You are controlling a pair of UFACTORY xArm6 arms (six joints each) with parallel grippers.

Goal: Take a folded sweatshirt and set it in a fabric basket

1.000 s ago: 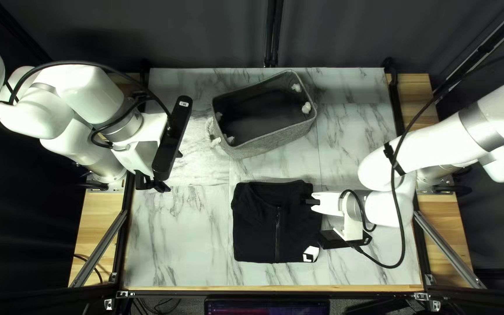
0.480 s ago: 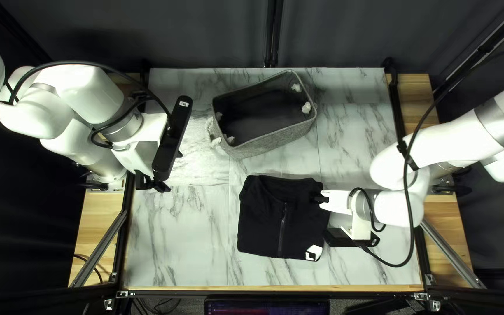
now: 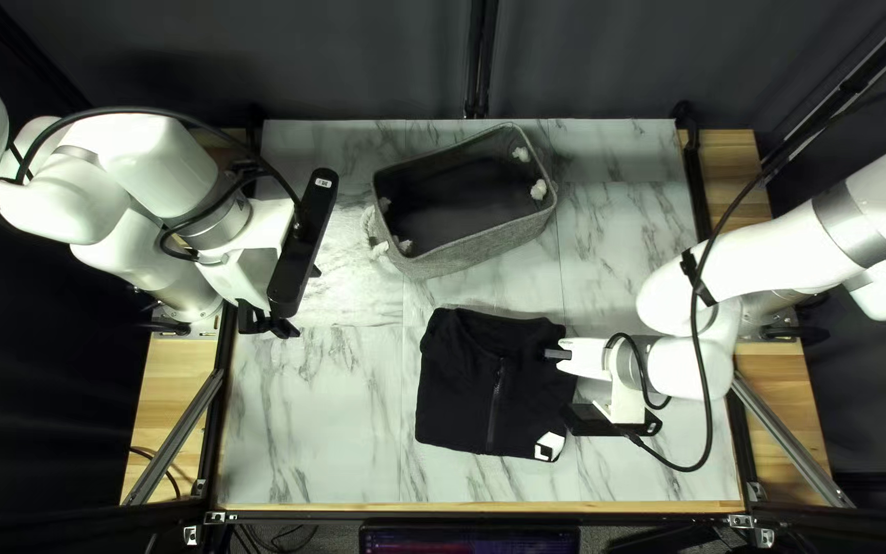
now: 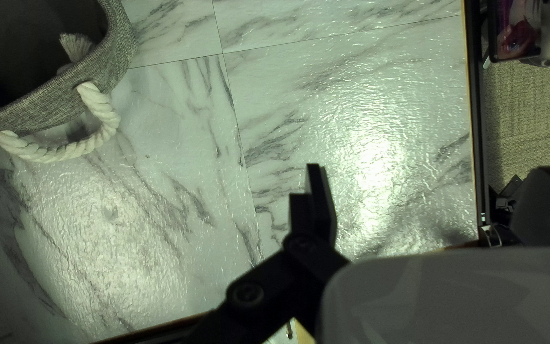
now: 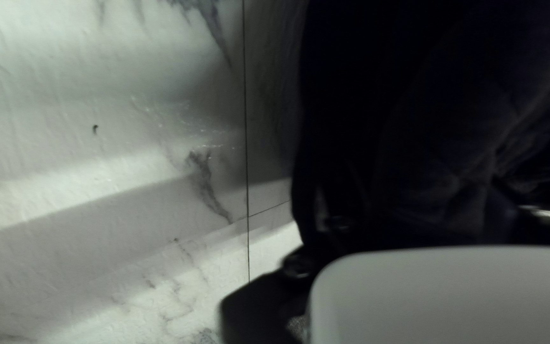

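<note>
The black folded zip sweatshirt point(image 3: 489, 381) lies flat on the marble table point(image 3: 320, 400), in the near middle of the top left view. My right gripper point(image 3: 550, 354) is low at the garment's right edge, near the collar. In the right wrist view its fingers stand wide apart and open, with the sweatshirt's dark cloth point(image 5: 423, 119) right ahead of them and between them. The grey fabric basket point(image 3: 474, 258) stands behind the sweatshirt, holding nothing. My left gripper point(image 3: 270, 323) hangs open over the table's left side. One finger point(image 4: 317, 200) shows above bare marble, well short of the basket point(image 4: 89, 71).
A white rope handle point(image 4: 65, 150) hangs from the basket's left end wall. The right arm's cable point(image 3: 674, 462) loops onto the table beside the sweatshirt. Wooden strips point(image 3: 170, 400) and metal struts point(image 3: 785, 442) border both sides. The dark curtain point(image 3: 604, 54) hangs behind the far edge.
The right gripper dragged the sweatshirt slightly right and turned it, then opened. It has since slid back left onto the garment's edge. The left arm has not moved.
</note>
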